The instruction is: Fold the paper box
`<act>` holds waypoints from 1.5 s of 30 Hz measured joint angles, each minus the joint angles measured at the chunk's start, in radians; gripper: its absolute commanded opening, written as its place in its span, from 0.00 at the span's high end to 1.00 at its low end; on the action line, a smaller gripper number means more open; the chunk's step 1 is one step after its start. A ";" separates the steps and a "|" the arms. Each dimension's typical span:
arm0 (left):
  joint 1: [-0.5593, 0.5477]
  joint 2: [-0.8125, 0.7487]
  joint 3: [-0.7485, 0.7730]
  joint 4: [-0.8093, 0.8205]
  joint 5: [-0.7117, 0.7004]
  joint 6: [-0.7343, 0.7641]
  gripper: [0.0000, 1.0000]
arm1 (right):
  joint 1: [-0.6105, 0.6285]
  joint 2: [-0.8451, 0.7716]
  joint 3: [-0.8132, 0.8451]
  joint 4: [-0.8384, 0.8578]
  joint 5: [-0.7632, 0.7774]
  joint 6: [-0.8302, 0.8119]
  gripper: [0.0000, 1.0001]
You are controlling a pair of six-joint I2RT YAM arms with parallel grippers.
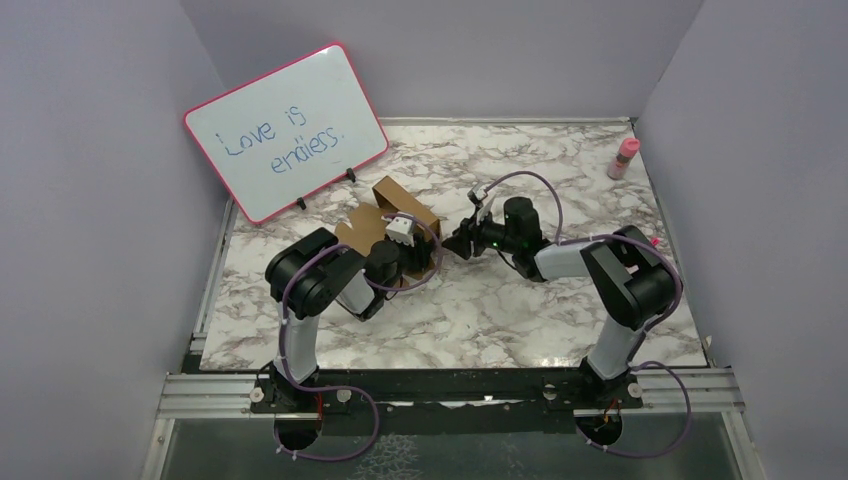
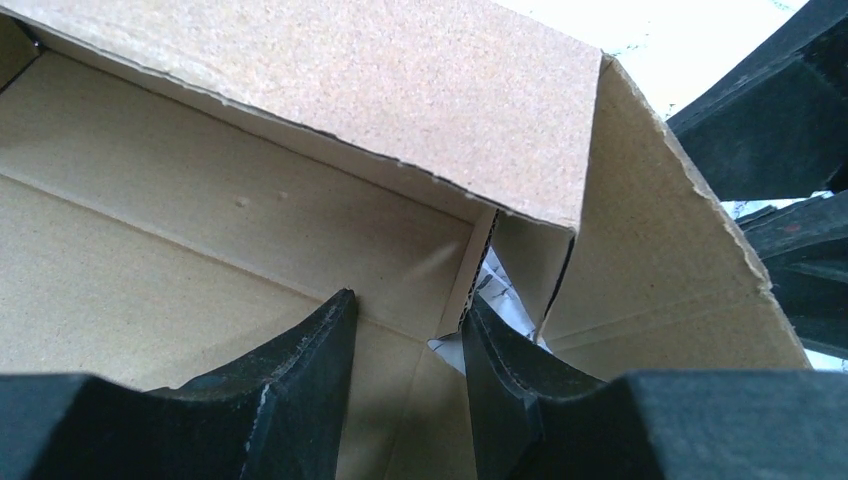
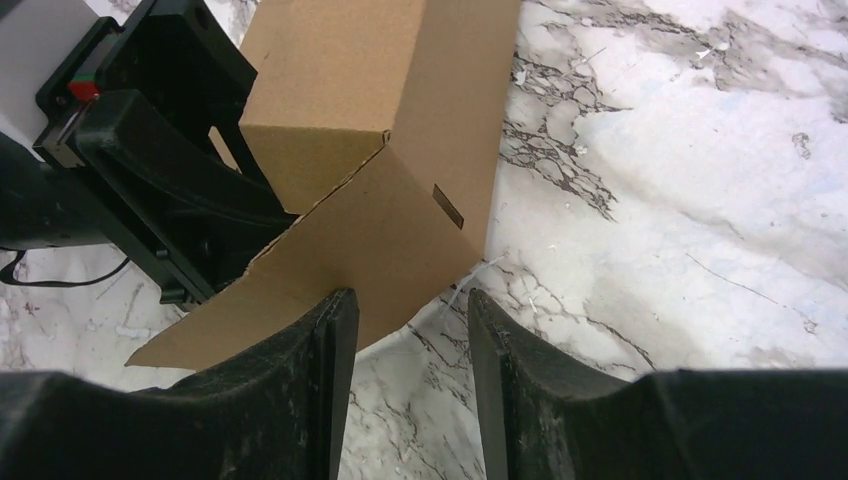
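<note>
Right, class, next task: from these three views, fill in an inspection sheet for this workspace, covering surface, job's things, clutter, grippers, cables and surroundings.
Surface: table, white marble pattern.
Job's things: paper box, brown cardboard, partly folded, walls raised, one flap loose on its right side.
Clutter: pink bottle at the far right corner; whiteboard propped far left, reading "Love is endless."
Grippers: left gripper open, astride a box wall's edge; right gripper open, at the loose flap's corner.
Cables: purple cables loop off both arms.
Surroundings: plain lilac walls; metal rail under the arm bases.
</note>
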 measured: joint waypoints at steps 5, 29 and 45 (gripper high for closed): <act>0.002 0.000 0.000 0.000 0.014 -0.002 0.56 | 0.000 0.042 0.002 0.054 -0.004 0.040 0.49; 0.028 -0.121 -0.058 -0.100 0.080 -0.067 0.37 | 0.000 0.135 0.018 0.170 -0.034 0.105 0.48; 0.043 -0.284 -0.105 -0.238 0.103 -0.104 0.30 | 0.000 0.129 -0.045 0.196 -0.056 0.109 0.48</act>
